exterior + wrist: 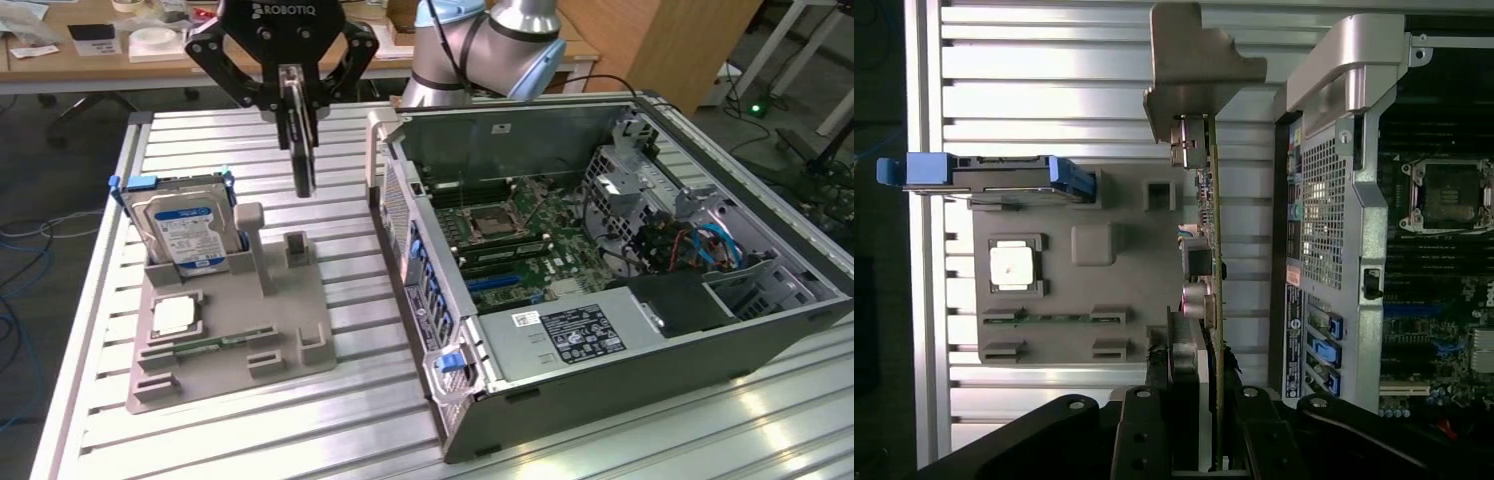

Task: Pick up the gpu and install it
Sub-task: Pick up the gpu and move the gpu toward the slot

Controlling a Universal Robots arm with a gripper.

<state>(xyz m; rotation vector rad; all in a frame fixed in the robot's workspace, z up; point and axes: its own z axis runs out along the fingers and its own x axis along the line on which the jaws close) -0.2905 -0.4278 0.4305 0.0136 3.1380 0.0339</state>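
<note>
Hanging from one gripper [296,108], one gpu [304,160], seemingly clear of one tray [283,318].

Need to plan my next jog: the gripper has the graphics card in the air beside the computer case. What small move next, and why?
Probably carry it sideways toward the exterior view's right, over the open case. The gripper grips the graphics card, hanging clear of the grey tray, outside the case wall; the blue slots lie inside.
</note>
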